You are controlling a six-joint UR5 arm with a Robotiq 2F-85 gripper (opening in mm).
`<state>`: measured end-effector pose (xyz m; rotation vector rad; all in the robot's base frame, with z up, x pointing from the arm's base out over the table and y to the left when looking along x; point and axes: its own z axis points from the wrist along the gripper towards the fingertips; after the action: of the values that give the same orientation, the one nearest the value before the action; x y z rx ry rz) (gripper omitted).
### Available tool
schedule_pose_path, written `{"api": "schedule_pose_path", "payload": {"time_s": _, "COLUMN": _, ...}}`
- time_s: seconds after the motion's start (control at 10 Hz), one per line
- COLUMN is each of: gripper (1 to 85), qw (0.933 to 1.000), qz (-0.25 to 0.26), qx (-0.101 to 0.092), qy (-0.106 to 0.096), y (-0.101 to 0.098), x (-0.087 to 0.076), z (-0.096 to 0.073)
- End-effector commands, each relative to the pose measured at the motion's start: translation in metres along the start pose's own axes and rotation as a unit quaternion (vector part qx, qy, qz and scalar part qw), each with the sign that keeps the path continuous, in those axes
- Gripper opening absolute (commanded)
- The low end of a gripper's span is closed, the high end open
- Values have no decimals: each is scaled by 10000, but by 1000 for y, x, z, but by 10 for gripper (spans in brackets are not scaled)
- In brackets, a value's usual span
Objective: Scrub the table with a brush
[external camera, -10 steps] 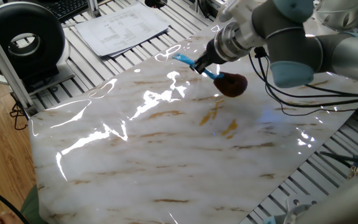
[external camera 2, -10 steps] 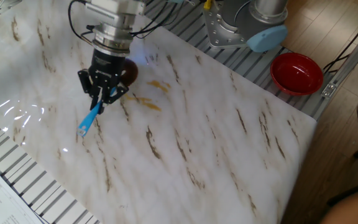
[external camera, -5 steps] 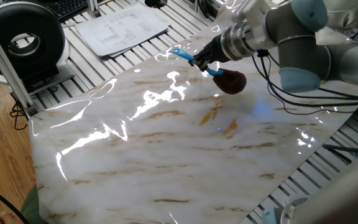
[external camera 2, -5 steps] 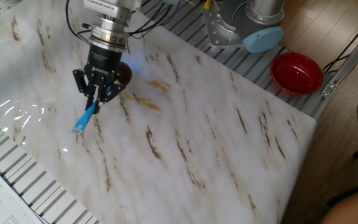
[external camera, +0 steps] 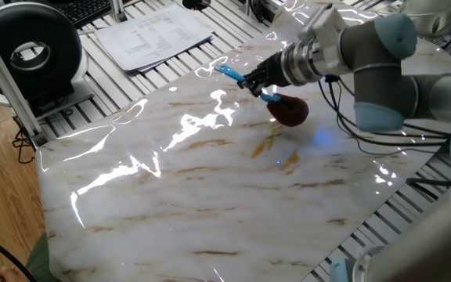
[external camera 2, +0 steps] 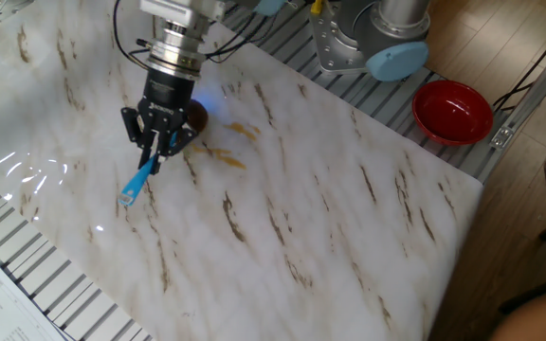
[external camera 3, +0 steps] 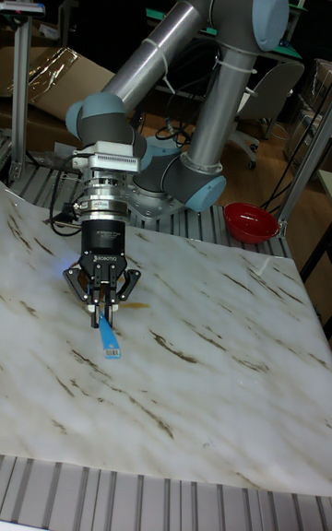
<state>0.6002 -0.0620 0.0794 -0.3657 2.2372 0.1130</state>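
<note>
Currently the brush [external camera: 282, 106] is gripped by the claw [external camera 2: 159, 152]; the orange stains [external camera 2: 224, 156] just beside it on the table [external camera 2: 330, 208] should be scrubbed next.

Robotics lab, industrial arm [external camera 3: 184, 42], ribbed metal bench [external camera: 171, 47], loose cables [external camera: 382, 125]

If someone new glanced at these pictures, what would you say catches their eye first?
Probably the grey arm leaning over the table, its pincer shut on the brush, blue handle sticking out, brown head down by orange-brown stains. Next, the red bowl off the table's edge beside the arm's base.
</note>
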Motion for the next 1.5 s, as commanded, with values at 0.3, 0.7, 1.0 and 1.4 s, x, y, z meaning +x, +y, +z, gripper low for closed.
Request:
{"api": "schedule_pose_path", "payload": {"time_s": 0.3, "gripper": 10, "qw": 9966, "qz": 815, "qx": -110, "qy": 58, "y": 19, "x": 28, "z": 10}}
{"api": "schedule_pose_path", "payload": {"time_s": 0.7, "gripper": 343, "qw": 9958, "qz": 608, "qx": -235, "qy": 637, "y": 28, "x": 60, "z": 9}}
{"api": "schedule_pose_path", "payload": {"time_s": 1.0, "gripper": 547, "qw": 9944, "qz": 561, "qx": -346, "qy": 832, "y": 34, "x": 69, "z": 7}}
{"api": "schedule_pose_path", "payload": {"time_s": 1.4, "gripper": 700, "qw": 9920, "qz": 541, "qx": -433, "qy": 1052, "y": 40, "x": 74, "z": 6}}
